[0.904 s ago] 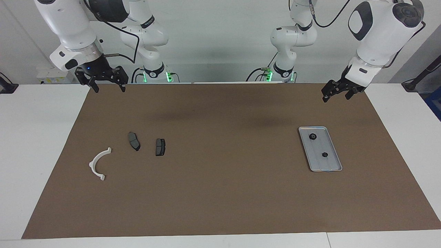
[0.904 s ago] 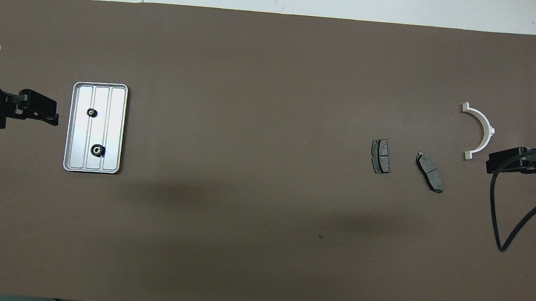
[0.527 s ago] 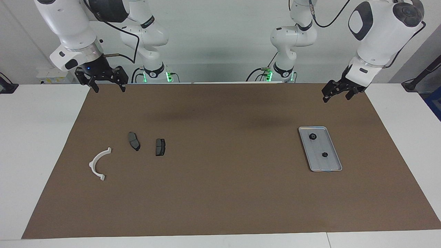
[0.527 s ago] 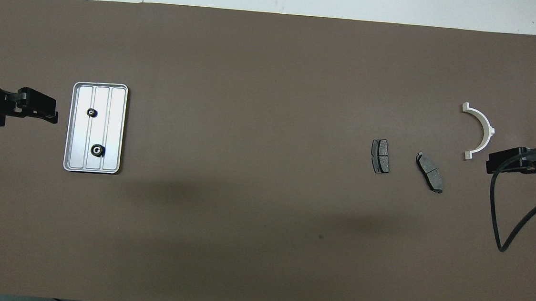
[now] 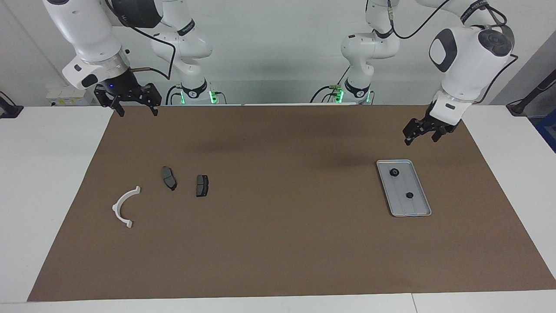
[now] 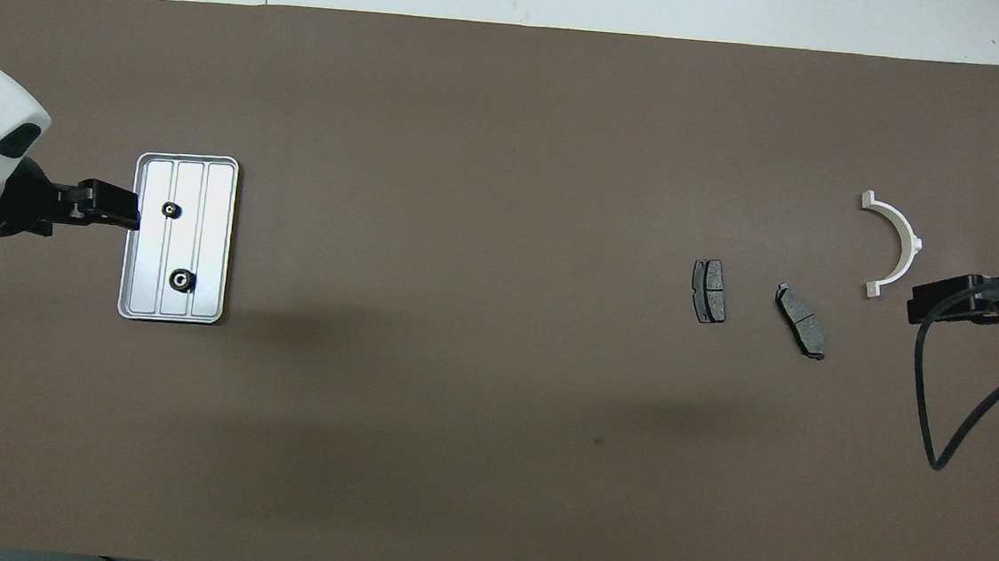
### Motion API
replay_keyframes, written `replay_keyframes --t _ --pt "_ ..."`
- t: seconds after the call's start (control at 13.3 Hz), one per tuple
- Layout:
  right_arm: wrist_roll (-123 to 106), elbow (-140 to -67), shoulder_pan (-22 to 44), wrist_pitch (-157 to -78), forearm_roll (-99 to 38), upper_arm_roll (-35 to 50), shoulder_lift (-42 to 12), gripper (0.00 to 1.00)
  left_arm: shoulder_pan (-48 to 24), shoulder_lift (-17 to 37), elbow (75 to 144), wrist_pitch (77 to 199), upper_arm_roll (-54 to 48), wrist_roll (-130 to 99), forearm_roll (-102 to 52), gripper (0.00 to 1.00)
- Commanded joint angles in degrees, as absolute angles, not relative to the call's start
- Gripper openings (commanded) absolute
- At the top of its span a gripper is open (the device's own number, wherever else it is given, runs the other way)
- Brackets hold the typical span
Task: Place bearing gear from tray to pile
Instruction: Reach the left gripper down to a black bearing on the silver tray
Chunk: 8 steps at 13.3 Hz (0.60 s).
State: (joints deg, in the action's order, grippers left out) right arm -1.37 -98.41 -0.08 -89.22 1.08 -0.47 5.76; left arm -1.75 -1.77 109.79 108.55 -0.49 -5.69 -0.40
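Observation:
The silver tray [image 5: 413, 209] [image 6: 213, 245] lies on the brown mat toward the left arm's end. Two small black bearing gears [image 5: 394, 172] [image 5: 409, 195] sit in it, also seen from overhead [image 6: 170, 210] [image 6: 182, 280]. The pile lies toward the right arm's end: a white half-ring bracket [image 5: 116, 208] [image 6: 911, 245] and two dark brake pads [image 5: 169, 178] [image 5: 202, 185]. My left gripper [image 5: 420, 138] [image 6: 125, 217] hangs open and empty over the mat by the tray's rim. My right gripper [image 5: 138, 112] [image 6: 914, 309] waits open, high over the mat's edge beside the pile.
The brown mat [image 5: 278, 243] covers most of the white table [image 5: 43, 195]. A black cable [image 6: 930, 421] loops down from the right arm over the mat's end.
My left gripper has come down and moved toward the tray, now reaching its rim in the overhead view. The right arm and all parts have stayed put.

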Motion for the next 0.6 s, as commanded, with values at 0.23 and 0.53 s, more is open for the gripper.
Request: replay_keyframes --t 0.23,0.53 --pt "-1.23 -100.28 -1.05 -90.0 -0.17 0.0 7.38 1.0 1.32 -3.43 122.68 121.8 -0.62 -4.3 0.79 1.0" --pt "-2.28 -100.2 -1.23 -90.0 -1.05 -0.09 7.47 1.0 1.23 -1.5 127.44 127.09 -0.62 -6.14 0.79 0.92"
